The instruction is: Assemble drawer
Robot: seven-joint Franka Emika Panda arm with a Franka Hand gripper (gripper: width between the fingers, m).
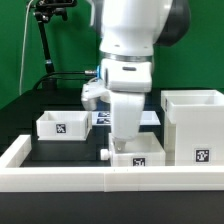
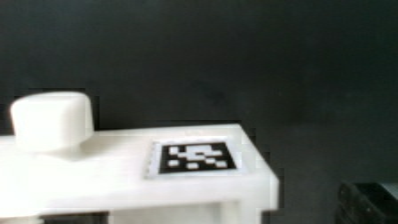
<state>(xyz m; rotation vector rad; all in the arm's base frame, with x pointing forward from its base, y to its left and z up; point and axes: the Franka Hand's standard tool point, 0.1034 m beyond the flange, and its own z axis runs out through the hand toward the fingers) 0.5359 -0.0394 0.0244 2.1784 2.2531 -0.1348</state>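
Now claw at near tray rim, 2nd tray apart.

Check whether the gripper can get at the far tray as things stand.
Probably yes. The far tray sits apart from the other parts with its top uncovered. Nothing stands between it and the gripper, which is down at the near tray. It would likely have to lift first to clear that tray's wall.

Brightly, evenly lit from above in the exterior view — only faint, soft shadows on the dark table. Nearly blown-out on the white arm. Soft and coarse throughout the wrist view — blurred even at the tag.
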